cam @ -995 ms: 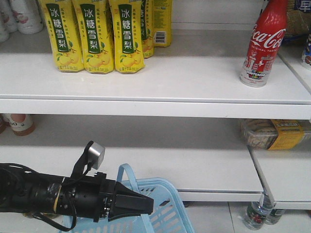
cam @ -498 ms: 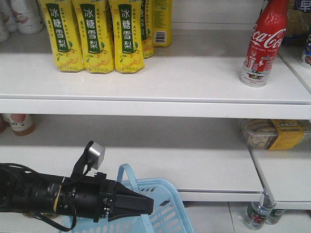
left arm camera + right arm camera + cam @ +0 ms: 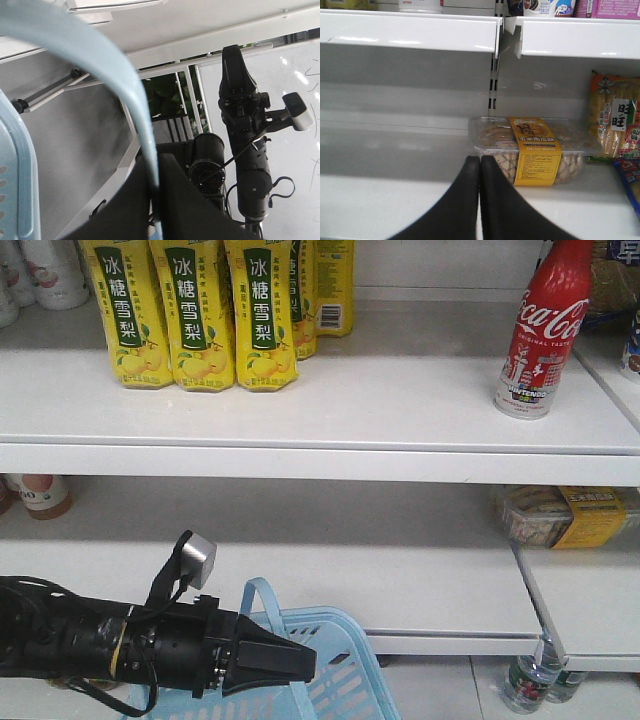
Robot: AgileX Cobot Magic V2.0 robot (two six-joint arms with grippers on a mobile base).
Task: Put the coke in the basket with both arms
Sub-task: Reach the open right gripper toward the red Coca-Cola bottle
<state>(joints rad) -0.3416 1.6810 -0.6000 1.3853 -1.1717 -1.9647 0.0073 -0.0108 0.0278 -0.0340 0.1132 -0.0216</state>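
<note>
Clamping on the flat handle (image 3: 115, 70) of the basket (image 3: 350, 680), the left gripper (image 3: 156, 167) is seen closed, with the pale blue strip caught between its black jaws, so that the basket is hung from it low at the near left. The right gripper (image 3: 480, 167) is shown with its jaws pressed together and nothing between them. It is pointed at the lower shelf (image 3: 395, 200), where a clear plastic box (image 3: 530, 150) of snacks with a yellow label is lying. The coke (image 3: 540, 330) is stood upright on the upper shelf (image 3: 380, 390) at the far right, well apart from the basket and untouched. The step in hand is judged to be the reach for it. The right jaws would need to be spread before the approach, raised to the upper shelf and closed around the straight lower body rather than the tapering neck, since the red surface looks smooth, glossy and hard and could slip on the slope. The basket is best held level, because the handle swings and the slotted plastic walls look light. A row of yellow drink bottles (image 3: 190, 315) at the left of that shelf is set out of the path.
</note>
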